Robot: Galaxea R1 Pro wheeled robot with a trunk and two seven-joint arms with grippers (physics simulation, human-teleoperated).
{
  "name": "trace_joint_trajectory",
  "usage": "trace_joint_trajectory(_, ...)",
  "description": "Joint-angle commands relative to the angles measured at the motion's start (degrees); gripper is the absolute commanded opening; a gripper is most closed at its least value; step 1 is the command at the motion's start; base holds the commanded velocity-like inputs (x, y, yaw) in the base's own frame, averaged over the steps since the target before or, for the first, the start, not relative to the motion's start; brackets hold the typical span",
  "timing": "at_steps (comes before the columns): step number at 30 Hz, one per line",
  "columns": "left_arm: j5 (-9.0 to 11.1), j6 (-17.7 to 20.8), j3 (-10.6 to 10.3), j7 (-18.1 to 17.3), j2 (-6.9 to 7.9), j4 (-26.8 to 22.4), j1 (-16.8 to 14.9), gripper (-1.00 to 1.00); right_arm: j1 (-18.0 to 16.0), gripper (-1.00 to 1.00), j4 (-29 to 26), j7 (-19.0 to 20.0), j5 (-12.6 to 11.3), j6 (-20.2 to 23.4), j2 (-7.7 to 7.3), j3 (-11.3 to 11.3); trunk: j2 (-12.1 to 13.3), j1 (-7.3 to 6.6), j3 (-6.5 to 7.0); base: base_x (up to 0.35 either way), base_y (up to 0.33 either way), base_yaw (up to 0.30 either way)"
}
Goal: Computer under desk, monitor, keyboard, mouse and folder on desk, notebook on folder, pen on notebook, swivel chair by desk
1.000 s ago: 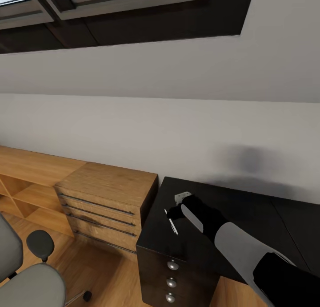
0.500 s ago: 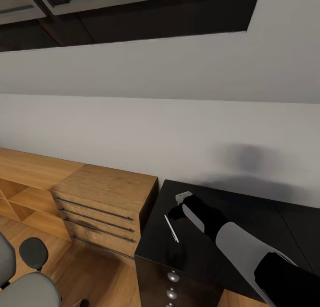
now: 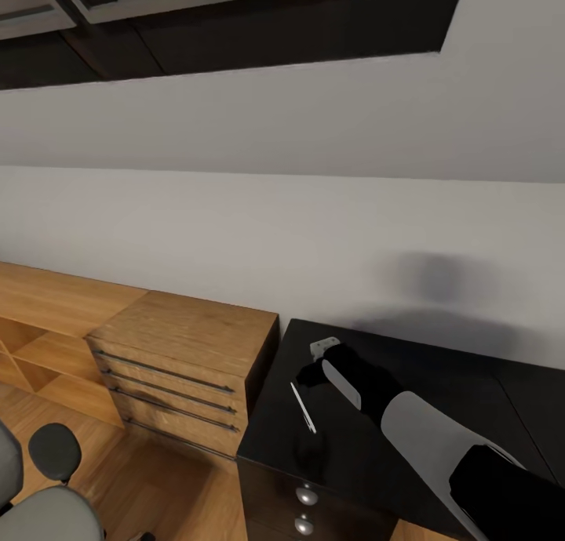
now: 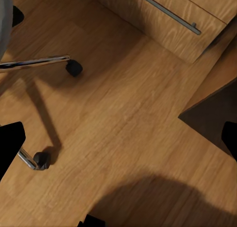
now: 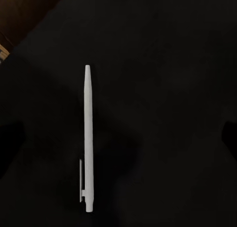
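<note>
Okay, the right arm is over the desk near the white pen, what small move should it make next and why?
Probably lower the right gripper straight down around the pen and close. The pen lies flat on the desk, loose between the dark fingers, which stand wide apart at either side of it in the right wrist view.

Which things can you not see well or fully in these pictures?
- Right gripper, head view: dark against the black desk, so its jaw state is unclear above the pen.
- Swivel chair, head view: cut off at the picture's corner.
- Chair base, left wrist view: cut off by the edge.
- Desk drawers, head view: cut off below.
</note>
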Motion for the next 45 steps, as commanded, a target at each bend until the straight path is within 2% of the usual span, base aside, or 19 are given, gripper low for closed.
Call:
trace_joint_trajectory(1,0.0,-0.15,0.23,-0.1,-0.03,-0.01,-0.04,1.0,-0.07,1.0,-0.07,-0.54,-0.62,0.13,-0.04,0.3,-0.05,0.01,-0.07,0.021,0.0,0.0)
trace_joint_trajectory(3,0.07,-0.08,0.42,0.11,0.04,-0.05,-0.04,1.0,-0.06,1.0,0.04,-0.54,-0.35,0.13,-0.11,0.26,-0.05,0.01,-0.07,0.008,0.0,0.0)
trace_joint_trajectory(9,0.15,0.01,0.47,0.33,0.05,-0.07,-0.04,1.0,-0.06,1.0,0.19,-0.54,-0.22,0.28,-0.81,0.3,-2.45,1.32,-1.15,0.0,0.0,0.0)
trace_joint_trajectory(20,0.09,0.02,0.44,0.34,0.04,-0.08,-0.04,1.0,-0.05,1.0,0.2,-0.61,-0.46,0.72,-0.78,0.46,-6.87,3.74,-3.12,0.0,0.0,0.0)
trace_joint_trajectory(33,0.09,0.02,0.38,0.34,-0.03,-0.07,-0.04,1.0,-0.07,1.0,0.15,-0.68,-0.69,6.64,-0.42,0.62,-12.08,6.6,-5.46,0.0,0.0,0.0)
trace_joint_trajectory(41,0.03,0.02,0.38,0.34,-0.03,-0.08,-0.03,1.0,-0.08,1.0,0.11,-0.71,-0.75,8.83,-0.35,0.68,-12.08,6.6,-5.46,0.0,0.0,0.0)
trace_joint_trajectory(45,0.03,-0.04,0.38,0.34,-0.03,-0.08,-0.03,1.0,-0.07,1.0,0.08,-0.71,-0.75,10.02,0.15,0.71,-12.08,6.6,-5.46,0.0,0.0,0.0)
